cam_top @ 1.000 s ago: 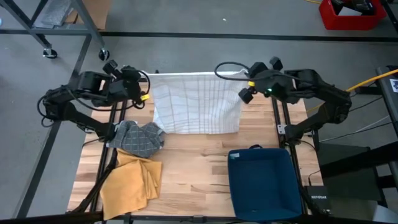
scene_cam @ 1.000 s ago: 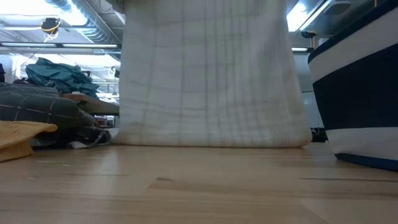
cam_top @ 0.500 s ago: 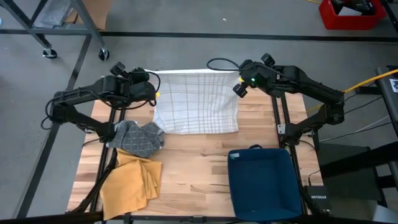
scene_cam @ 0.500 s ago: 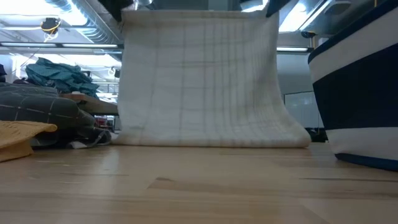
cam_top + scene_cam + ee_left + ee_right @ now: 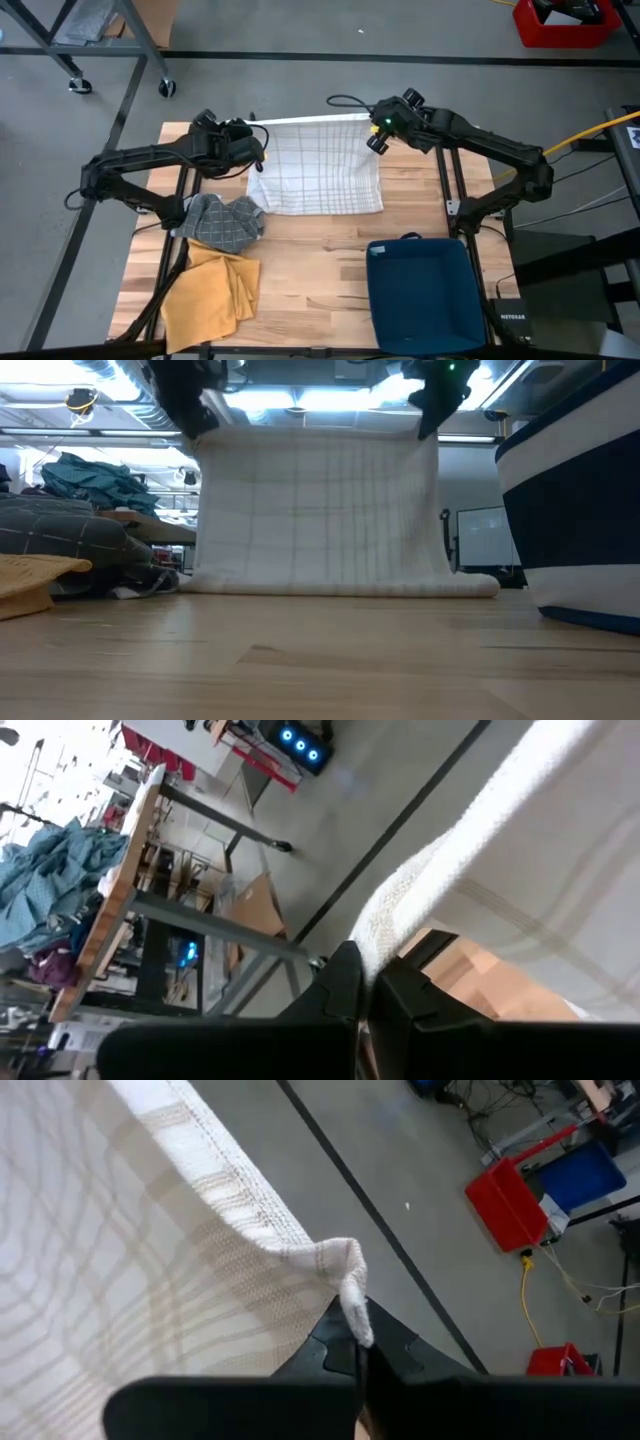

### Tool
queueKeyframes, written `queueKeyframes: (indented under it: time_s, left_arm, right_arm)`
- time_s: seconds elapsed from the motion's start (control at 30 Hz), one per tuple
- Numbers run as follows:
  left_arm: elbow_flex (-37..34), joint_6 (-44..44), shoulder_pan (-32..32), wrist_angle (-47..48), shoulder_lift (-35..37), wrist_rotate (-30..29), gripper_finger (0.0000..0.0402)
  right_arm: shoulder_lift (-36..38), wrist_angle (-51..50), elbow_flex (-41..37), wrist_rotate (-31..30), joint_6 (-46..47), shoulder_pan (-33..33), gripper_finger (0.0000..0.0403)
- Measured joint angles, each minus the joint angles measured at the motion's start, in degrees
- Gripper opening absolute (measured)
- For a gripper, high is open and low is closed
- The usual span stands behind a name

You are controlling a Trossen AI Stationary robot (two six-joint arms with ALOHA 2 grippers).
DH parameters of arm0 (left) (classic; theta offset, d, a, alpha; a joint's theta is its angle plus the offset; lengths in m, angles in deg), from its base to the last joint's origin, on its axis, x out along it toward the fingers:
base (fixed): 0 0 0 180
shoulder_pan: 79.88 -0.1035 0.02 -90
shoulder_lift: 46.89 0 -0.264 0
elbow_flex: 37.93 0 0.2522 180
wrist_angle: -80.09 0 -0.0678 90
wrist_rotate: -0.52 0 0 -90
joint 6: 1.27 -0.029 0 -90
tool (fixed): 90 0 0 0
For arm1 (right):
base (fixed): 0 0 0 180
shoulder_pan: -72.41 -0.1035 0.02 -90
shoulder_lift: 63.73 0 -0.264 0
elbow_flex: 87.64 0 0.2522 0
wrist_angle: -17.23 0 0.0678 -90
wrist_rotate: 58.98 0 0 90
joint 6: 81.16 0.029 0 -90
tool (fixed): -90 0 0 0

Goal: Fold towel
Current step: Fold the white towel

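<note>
1. Looking straight down in the high view, the white checked towel [image 5: 318, 165] hangs as a sheet at the far side of the wooden table [image 5: 310, 275], its lower edge resting on the boards. The left gripper [image 5: 256, 152] pinches one upper corner of the towel and the right gripper [image 5: 373, 128] pinches the other, both with fingers closed on cloth. Near the towel's left lower corner lies a grey checked cloth [image 5: 222, 220], and a mustard cloth [image 5: 208, 295] lies nearer than that. A dark blue bin [image 5: 425, 292] stands on the near side of the towel, toward the right; nothing shows inside it.

2. From the low view, the towel [image 5: 318, 510] hangs as a curtain, its bottom hem curling onto the table [image 5: 320, 660]. The blue bin [image 5: 570, 510] stands to its right, the grey cloth [image 5: 70, 545] and mustard cloth [image 5: 35, 580] to its left.

3. From the left wrist view, the towel's thick hem [image 5: 430, 890] runs into fingers [image 5: 335, 990] clamped on it.

4. From the right wrist view, a bunched corner of the towel [image 5: 345, 1275] sticks out of the shut jaws.

5. Judging by its drape, the towel is light, soft and limp; it probably sags wherever unsupported, so the corners look like the sensible holds.
</note>
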Motion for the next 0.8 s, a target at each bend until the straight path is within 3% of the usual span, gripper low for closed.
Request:
queueKeyframes:
  time_s: [0.2,0.4,0.6,0.8]
  left_arm:
    - [-5.7,-7.0,-4.0,-12.5,0.0,4.5,0.0]
    - [-9.5,-15.0,-8.9,-22.9,0.0,9.2,0.0]
    - [-10.5,-19.0,-14.8,-26.1,-0.1,12.2,0.0]
    - [-10.6,-22.7,-21.2,-31.8,-0.3,21.1,0.0]
  right_arm:
    - [0.0,4.4,-2.9,1.1,-1.3,4.7,0.0001]
    - [0.0,9.9,-6.0,6.6,-2.6,8.8,0.0001]
    - [-0.1,18.7,-9.6,10.3,-5.2,11.8,0.0001]
    - [-0.7,24.9,-11.8,14.0,-7.3,14.9,0.0001]
